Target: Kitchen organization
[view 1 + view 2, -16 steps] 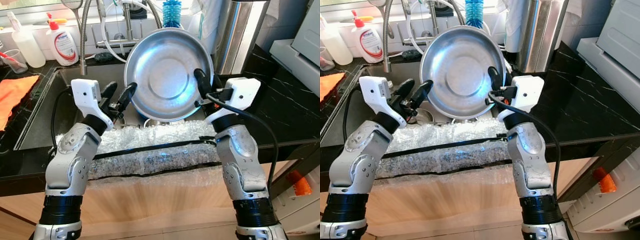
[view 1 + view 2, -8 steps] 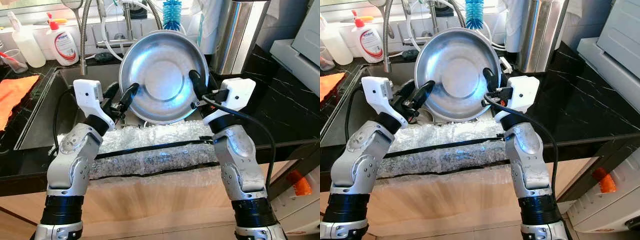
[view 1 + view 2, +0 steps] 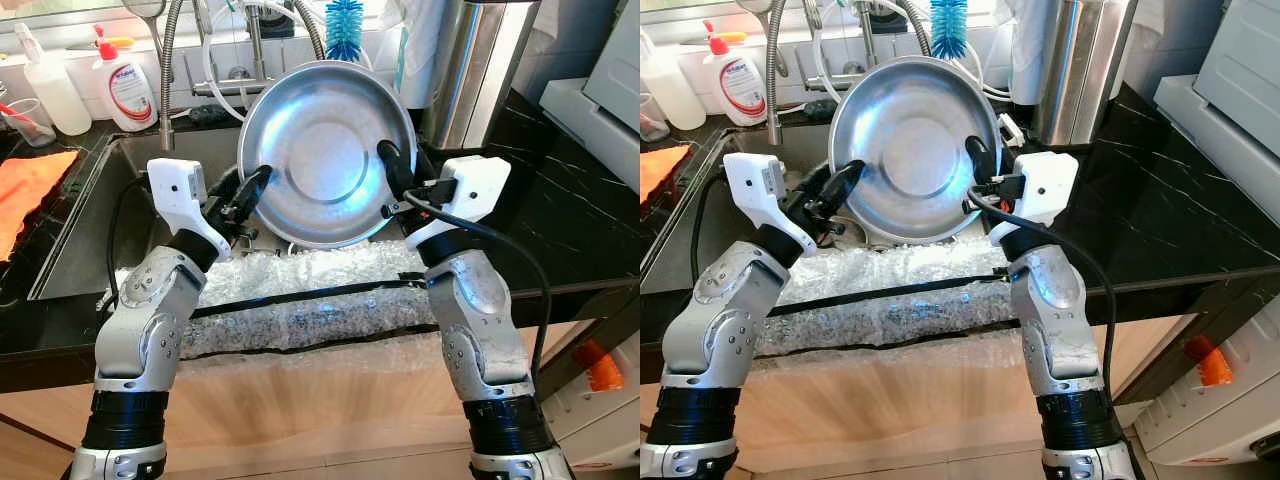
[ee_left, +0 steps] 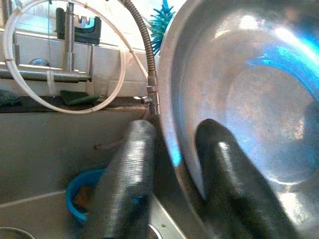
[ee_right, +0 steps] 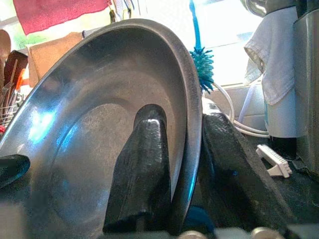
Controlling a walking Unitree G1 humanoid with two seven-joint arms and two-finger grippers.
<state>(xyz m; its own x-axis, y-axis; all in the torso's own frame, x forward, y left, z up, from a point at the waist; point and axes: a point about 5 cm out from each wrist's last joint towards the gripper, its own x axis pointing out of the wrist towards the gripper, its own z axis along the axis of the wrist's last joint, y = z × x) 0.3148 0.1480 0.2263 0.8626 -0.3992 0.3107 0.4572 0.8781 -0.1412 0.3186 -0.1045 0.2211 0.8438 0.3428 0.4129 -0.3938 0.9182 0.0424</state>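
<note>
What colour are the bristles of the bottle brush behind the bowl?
Bright blue-turquoise; the bottle brush shows best in the left eye view.

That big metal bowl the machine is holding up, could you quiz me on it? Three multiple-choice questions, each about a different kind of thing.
1. Where is the steel bowl?
A. Held up over the sink
B. Flat on the black counter
C. On the floor

2. What colour is the brush standing behind it?
A. Red
B. Blue
C. Yellow

3. How is the bowl held?
A. By one gripper alone
B. Balanced on the tap
C. By both grippers, each pinching the rim

Answers: 1 A, it is tilted upright above the basin. 2 B, blue bristles show above the rim. 3 C, the left gripper and right gripper each have one finger inside the rim and one behind it, as the wrist views show.
</note>
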